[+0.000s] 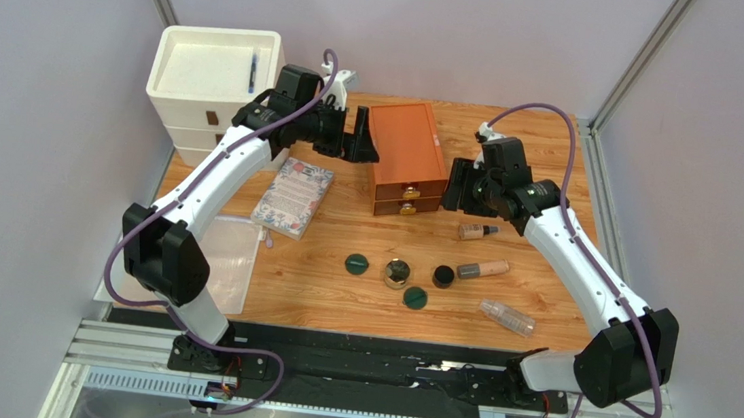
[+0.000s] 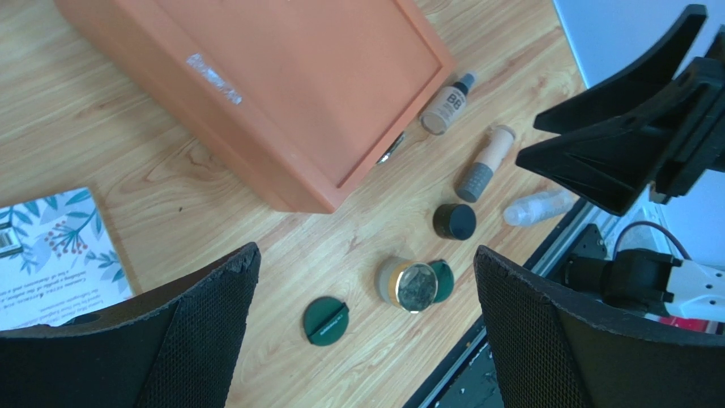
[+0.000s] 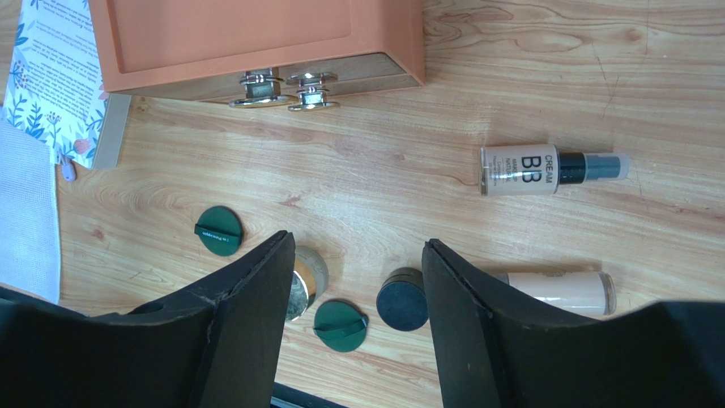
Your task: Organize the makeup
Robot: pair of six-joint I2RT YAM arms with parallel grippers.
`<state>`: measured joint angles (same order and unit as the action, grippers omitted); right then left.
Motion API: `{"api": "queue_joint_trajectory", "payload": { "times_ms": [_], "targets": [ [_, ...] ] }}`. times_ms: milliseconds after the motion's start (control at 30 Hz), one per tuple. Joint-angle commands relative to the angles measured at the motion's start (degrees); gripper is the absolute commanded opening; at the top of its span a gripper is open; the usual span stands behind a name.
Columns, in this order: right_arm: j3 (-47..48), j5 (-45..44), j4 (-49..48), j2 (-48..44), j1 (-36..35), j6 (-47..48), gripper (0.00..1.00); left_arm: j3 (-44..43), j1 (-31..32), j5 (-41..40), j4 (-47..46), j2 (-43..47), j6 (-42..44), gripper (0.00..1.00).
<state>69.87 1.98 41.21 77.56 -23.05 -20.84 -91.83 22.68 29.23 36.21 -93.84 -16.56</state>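
While the makeup [image 1: 397, 273] lies scattered, left gripper [image 1: 362, 136] and right gripper [image 1: 456, 186] hover — jaws apart, empty

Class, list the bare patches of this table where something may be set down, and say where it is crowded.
Bare wood lies at the near edge between the notebook and the left green compact, and in the far right corner, past the drawer box. It is crowded in front of that box, with the gold-rimmed compact, black jar and tubes.

The right end effector [image 3: 356, 248] hides part of the gold-rimmed compact [image 3: 310, 274] and a beige tube [image 3: 562, 291].
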Motion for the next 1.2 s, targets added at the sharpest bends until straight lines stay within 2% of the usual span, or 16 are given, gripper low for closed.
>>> {"api": "queue_joint_trajectory", "payload": {
  "times_ms": [0,133,167,200,333,367,467,700,967,1167],
  "targets": [
    [1.1,-0.6,-4.4,1.2,-0.3,2.1,0.61,-0.9,-0.4,4.9,-5.3,0.7,-0.7,0.99],
    [3.2,1.1,-5.8,4.3,-0.6,2.6,0.6,-2.5,-0.4,8.4,-7.3,-1.9,-2.1,0.97],
    [3.6,1.4,-6.1,5.1,-0.9,2.6,0.59,-3.8,-0.4,9.9,-6.8,-3.0,-1.5,0.92],
    [4.0,1.4,-6.4,6.4,-1.1,2.6,0.59,-4.9,-0.2,12.5,-6.2,-5.5,-1.6,0.76],
    [6.2,3.2,-7.8,10.2,-2.2,3.2,0.63,-11.5,0.1,15.1,-4.4,-12.0,-4.8,0.63],
    [7.1,3.8,-8.4,11.7,-2.8,3.3,0.65,-12.2,0.3,15.8,-4.5,-14.0,-5.0,0.28],
    [9.0,3.7,-8.8,13.8,-4.6,4.1,0.68,-14.9,0.9,16.0,-5.2,-17.1,-5.6,0.0],
    [9.2,-1.9,-12.0,16.7,-9.6,5.6,0.68,-22.5,0.9,15.2,-2.3,-25.2,-12.4,0.0],
    [9.0,-16.2,-14.3,20.3,-13.2,6.8,0.68,-25.2,0.9,14.5,-0.2,-29.4,-17.5,0.0],
    [9.8,-23.1,-14.7,22.4,-13.7,6.4,0.67,-25.3,0.9,13.8,2.0,-30.3,-18.2,0.0]
  ]
}}
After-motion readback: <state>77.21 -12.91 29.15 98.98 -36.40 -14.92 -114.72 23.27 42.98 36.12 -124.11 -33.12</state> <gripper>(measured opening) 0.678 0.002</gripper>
